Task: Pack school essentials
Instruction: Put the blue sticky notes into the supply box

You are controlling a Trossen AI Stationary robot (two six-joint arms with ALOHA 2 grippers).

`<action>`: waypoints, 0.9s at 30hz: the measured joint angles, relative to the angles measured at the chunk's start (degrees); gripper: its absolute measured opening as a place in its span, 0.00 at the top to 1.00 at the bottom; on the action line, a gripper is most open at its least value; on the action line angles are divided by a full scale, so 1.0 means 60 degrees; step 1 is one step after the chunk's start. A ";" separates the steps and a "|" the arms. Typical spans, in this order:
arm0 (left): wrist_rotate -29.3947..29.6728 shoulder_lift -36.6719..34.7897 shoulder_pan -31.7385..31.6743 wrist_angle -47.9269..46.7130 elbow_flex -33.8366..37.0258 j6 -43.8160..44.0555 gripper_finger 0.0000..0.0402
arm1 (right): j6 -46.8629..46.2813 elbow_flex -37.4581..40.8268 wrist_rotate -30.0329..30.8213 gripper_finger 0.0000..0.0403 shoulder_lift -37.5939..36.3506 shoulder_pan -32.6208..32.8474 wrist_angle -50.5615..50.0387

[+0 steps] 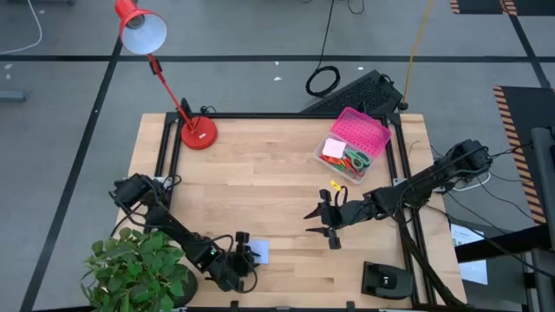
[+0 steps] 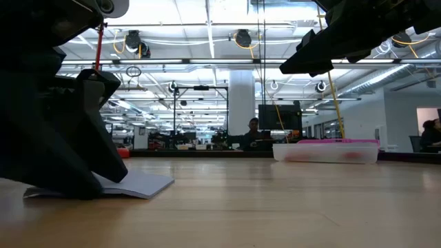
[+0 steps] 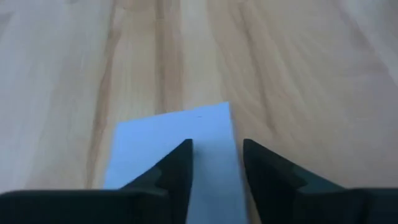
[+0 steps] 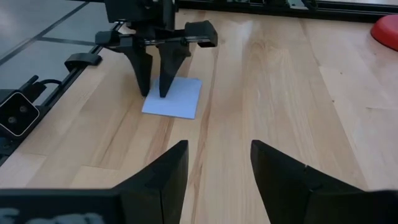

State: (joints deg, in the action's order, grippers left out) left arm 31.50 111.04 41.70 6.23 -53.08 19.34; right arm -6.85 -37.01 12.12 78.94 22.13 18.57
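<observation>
Right wrist view: left gripper (image 4: 154, 93) standing fingertips-down on pale lavender square sticky-note pad (image 4: 177, 98), fingers slightly parted, picking it up. Next: pinching an edge, lifting. Right gripper (image 1: 323, 223) hovering spread.

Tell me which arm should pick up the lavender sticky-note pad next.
Left. The left gripper is down at the lavender sticky-note pad, fingers open over it. The right gripper hangs open mid-table, well away from the pad.

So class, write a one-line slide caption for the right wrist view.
Left hand, fingers slightly apart, touches down on the lavender sticky-note pad; right hand waits open.
</observation>
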 joint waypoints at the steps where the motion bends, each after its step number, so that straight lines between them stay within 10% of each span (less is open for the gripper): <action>1: 0.0078 0.0004 -0.0010 -0.0023 0.0000 -0.0027 0.67 | 0.0002 0.0000 0.0000 0.59 0.0000 0.0000 0.0000; 10: 0.0300 0.0018 -0.0034 -0.0058 0.0007 0.0083 0.98 | 0.0004 0.0000 0.0000 0.59 0.0000 0.0000 -0.0004; 27: 0.1170 -0.0769 -0.0132 -0.0046 0.0018 -0.0127 0.99 | 0.0080 0.0000 0.0004 0.59 -0.0004 0.0000 -0.0020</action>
State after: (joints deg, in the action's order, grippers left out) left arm 38.53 106.43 40.91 5.95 -52.97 18.58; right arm -6.37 -37.01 12.14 78.91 22.13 18.45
